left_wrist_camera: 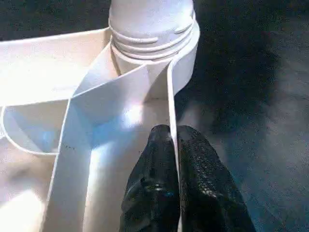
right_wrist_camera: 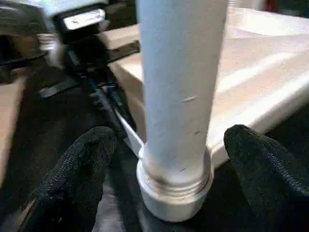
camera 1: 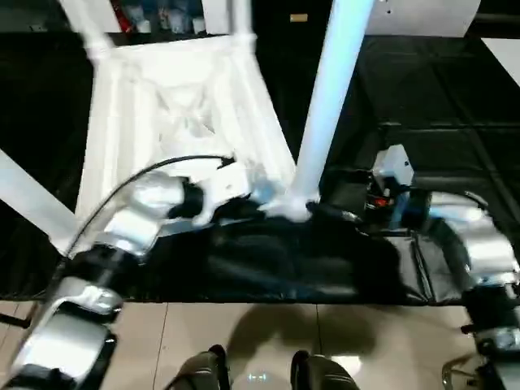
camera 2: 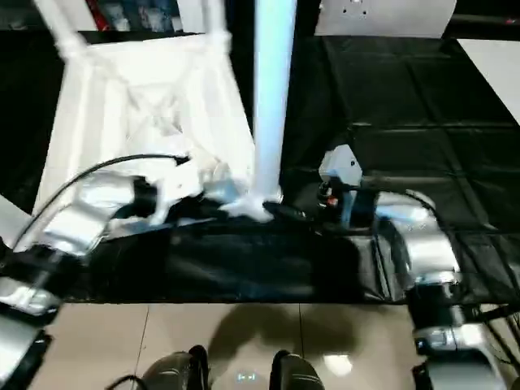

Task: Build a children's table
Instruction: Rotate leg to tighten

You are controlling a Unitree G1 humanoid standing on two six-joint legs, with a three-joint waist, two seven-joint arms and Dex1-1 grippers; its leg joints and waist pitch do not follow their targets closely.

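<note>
White ribbed children's table (camera 1: pixel 175 106) lies upside down, left hand (left_wrist_camera: pixel 175 159) pinching its rim, right hand (right_wrist_camera: pixel 166 169) spread.

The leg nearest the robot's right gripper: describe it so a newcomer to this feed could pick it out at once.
Start at the white table top lying upside down on the black mat, ribs showing. At its near corner, between the two silver forearms, one white leg stands upright in the round socket. The other legs stick out at the far and left corners; this one rises between the right gripper's open fingers.
</note>
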